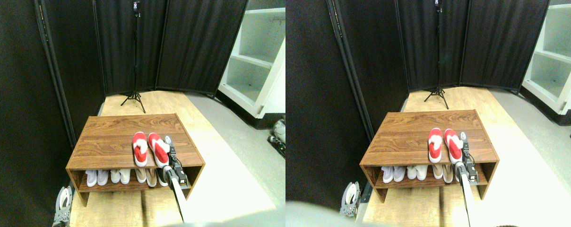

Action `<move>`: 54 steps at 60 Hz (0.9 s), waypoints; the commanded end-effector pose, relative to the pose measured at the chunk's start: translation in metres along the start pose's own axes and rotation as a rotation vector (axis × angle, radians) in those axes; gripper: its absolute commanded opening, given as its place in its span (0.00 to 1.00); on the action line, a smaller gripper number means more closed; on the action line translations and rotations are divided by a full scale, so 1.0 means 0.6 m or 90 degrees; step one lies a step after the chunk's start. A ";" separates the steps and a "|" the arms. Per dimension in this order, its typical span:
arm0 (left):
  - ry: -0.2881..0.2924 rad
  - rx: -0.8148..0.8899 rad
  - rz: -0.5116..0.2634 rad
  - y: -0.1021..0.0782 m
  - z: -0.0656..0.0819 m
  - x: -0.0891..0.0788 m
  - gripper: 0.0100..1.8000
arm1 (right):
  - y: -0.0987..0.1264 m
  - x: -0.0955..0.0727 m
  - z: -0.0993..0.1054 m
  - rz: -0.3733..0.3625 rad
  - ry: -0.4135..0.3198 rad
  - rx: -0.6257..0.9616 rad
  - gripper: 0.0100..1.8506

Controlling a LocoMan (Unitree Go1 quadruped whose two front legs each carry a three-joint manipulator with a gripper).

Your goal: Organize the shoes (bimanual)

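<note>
My right hand [168, 142] reaches up beside the right red shoe [159, 149], just next to it. I cannot tell if it is wide or shut. My left hand [63, 208] hangs low by the floor.

The shoe rack [125, 137] stands on the floor in the middle, and everything is placed from it. On the rack's top board, toward its right front, the two shoes [149, 148] lie side by side, just apart, toes toward the front edge. The right claw [170, 147] sits just right of the right-hand shoe, its limb rising from below past the rack's front right. Inside the rack, on the lower shelf, three other pairs [125, 176] stand in a row. The left claw [63, 203] is low, off the rack's front left corner. Behind the rack stand a tripod [135, 71] and a black curtain [172, 47]; a shelving unit [257, 61] is behind to the right.
</note>
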State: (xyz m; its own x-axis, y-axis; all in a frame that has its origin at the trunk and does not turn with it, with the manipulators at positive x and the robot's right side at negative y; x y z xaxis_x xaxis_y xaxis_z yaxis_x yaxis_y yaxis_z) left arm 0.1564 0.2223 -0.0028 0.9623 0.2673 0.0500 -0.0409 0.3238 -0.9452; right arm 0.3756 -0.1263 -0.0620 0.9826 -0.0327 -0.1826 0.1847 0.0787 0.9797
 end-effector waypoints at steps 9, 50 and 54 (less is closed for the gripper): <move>-0.011 0.001 -0.029 -0.009 0.004 0.000 0.00 | -0.009 -0.007 -0.041 -0.021 0.042 0.002 0.00; -0.003 0.008 -0.028 -0.011 -0.003 0.009 0.00 | -0.007 -0.008 -0.021 -0.011 0.012 -0.022 0.00; -0.002 0.003 -0.023 -0.010 -0.004 0.010 0.00 | 0.000 -0.010 -0.009 0.004 0.013 -0.021 0.00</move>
State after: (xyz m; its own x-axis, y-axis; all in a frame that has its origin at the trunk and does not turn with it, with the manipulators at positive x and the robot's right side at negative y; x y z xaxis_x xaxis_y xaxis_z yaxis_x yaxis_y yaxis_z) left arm 0.1608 0.2200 -0.0018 0.9656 0.2531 0.0600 -0.0269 0.3268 -0.9447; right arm 0.3703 -0.1151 -0.0624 0.9844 -0.0048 -0.1761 0.1757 0.1007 0.9793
